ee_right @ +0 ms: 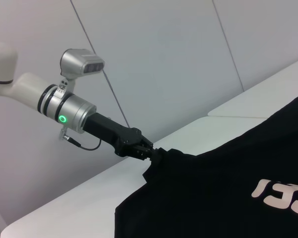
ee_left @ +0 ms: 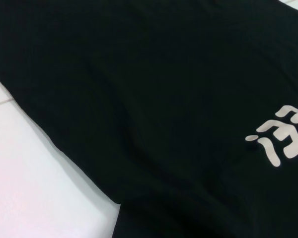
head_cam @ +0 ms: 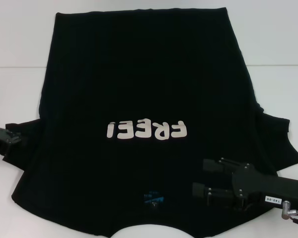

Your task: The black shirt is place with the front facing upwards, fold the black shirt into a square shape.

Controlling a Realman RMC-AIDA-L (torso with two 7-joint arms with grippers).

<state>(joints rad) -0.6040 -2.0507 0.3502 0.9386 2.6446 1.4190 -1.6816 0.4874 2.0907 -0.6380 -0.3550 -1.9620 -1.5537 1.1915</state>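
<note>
Shirt (head_cam: 139,74) lies flat, front up, on the white counter (head_cam: 20,39), collar nearest the robot, hem far. Step looks like the sleeve fold. Left hand (ee_right: 148,151) is pinched on the left sleeve tip, cloth bunched at its fingertips. Right hand (head_cam: 201,178) hovers over the right shoulder area, fingers spread, holding nothing. Advice: grab the right sleeve edge too, lift low, bring both inward evenly, keep the body unwrinkled.
</note>
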